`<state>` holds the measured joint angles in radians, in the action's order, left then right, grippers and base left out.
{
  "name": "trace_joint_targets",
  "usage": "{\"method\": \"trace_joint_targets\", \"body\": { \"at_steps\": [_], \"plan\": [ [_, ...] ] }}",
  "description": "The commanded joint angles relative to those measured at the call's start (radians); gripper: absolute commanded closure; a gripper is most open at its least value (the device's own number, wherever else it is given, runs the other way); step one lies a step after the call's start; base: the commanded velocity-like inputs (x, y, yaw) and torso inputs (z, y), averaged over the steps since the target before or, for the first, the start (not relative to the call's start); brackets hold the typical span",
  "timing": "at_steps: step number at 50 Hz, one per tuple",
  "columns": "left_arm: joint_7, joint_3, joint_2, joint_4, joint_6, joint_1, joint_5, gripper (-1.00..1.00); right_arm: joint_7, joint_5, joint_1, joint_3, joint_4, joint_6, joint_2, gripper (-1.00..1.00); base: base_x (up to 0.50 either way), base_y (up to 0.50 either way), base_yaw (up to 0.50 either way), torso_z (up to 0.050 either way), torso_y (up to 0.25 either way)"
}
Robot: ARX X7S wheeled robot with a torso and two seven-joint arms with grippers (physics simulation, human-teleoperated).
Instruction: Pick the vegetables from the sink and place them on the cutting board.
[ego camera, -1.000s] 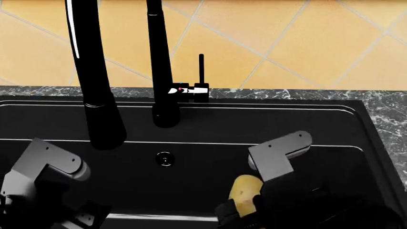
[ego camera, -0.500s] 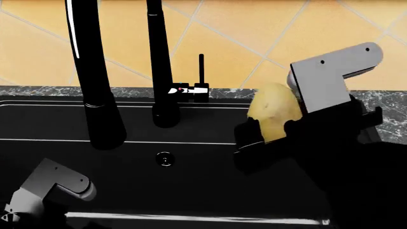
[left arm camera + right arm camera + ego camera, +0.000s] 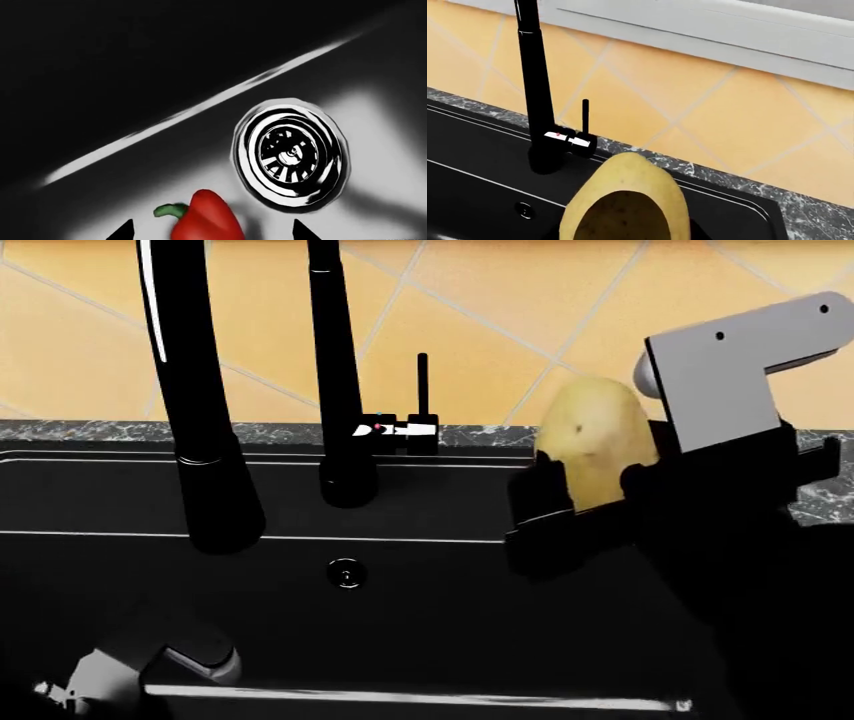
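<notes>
Orange diagonal wall tiles back a dark marbled surface (image 3: pixel 814 465) holding the black sink (image 3: pixel 441 580) and its tall faucet (image 3: pixel 336 370). The right gripper (image 3: pixel 587 515) has its jaws clenched on the potato (image 3: pixel 594 440), held above the basin. On the sink floor, the red bell pepper (image 3: pixel 207 217) lies beside the round drain (image 3: pixel 290 152), between the released jaws of the left gripper (image 3: pixel 210 232).

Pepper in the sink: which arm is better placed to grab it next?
Left, probably. In its wrist view the pepper lies on the sink floor beside the drain, between the open left gripper's fingertips. The right gripper is full, holding the potato up above the basin.
</notes>
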<state>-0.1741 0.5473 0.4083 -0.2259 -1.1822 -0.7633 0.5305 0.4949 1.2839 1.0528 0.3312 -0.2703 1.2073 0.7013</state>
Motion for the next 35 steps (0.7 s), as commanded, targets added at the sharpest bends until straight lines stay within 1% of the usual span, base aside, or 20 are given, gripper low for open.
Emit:
{"method": "trace_joint_targets", "body": {
  "at_steps": [1,9,19,22,27,35],
  "plan": [
    [-0.042,0.062,-0.047,-0.148,0.085,-0.019,-0.039,-1.00,0.022,0.023,0.019,-0.034,-0.028,-0.002,0.004,1.00,0.00,0.00,0.00,0.000,0.000],
    [-0.065,0.091,-0.080,-0.246,0.140,-0.011,-0.059,-1.00,0.085,0.072,0.084,-0.069,-0.076,0.011,0.004,1.00,0.00,0.00,0.00,0.000,0.000],
    [-0.067,0.116,-0.113,-0.381,0.214,-0.023,-0.100,-1.00,0.111,0.107,0.088,-0.087,-0.091,0.014,0.015,1.00,0.00,0.00,0.00,0.000,0.000],
    [-0.073,0.135,-0.143,-0.466,0.257,-0.039,-0.124,-1.00,0.124,0.128,0.092,-0.096,-0.095,0.019,0.020,1.00,0.00,0.00,0.00,0.000,0.000],
    [-0.088,0.147,-0.162,-0.573,0.313,-0.061,-0.146,-1.00,0.130,0.138,0.073,-0.105,-0.103,0.010,0.027,1.00,0.00,0.00,0.00,0.000,0.000],
    [-0.101,0.183,-0.193,-0.644,0.354,-0.044,-0.171,-1.00,0.135,0.156,0.070,-0.113,-0.104,0.005,0.031,1.00,0.00,0.00,0.00,0.000,0.000]
  ]
}}
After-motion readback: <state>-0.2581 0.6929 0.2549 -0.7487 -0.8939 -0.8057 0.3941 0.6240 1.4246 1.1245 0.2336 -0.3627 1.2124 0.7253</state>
